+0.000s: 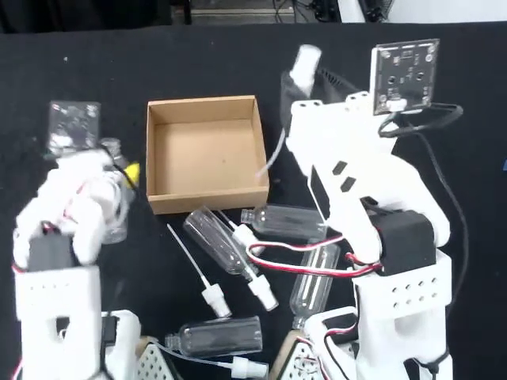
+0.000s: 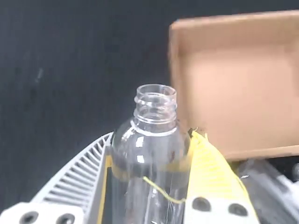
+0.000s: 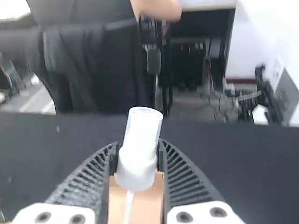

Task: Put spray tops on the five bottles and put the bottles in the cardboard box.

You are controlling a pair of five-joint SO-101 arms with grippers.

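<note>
Left gripper [image 2: 153, 154]: closed on the body of a clear bottle [image 2: 152, 154], a grey pad on one side and a yellow pad on the other.
Held bottle: upright, with the threaded neck open and bare. It stood just left of the cardboard box [image 1: 204, 194], over the counter [image 1: 412, 71].
Right gripper [image 3: 138, 147]: clamped on the collar of a white spray top [image 3: 139, 149].
Spray top: head up, at the far right corner of the box. Its thin dip tube [image 1: 273, 150] hung down and slanted toward the box's right wall.
Key relation: the spray top lay to the right of the held bottle and farther back, with the whole width of the box between them. Both long axes ran roughly vertical, the tube end pointing down and the bottle mouth pointing up.
Next move, as a judgement: the tube tip would have to be brought across the box and lined up over the open neck. The slant of the tube made a miss at the rim the likely fault.
Nearer arm: neither, since each held its own half of the pair.
Other bottles: four lay on their sides on the counter, near of the box [image 1: 281, 222].
Loose tops: four with their tubes lay among the lying bottles [image 1: 214, 299].
Progress: no bottle had reached the box.
</note>
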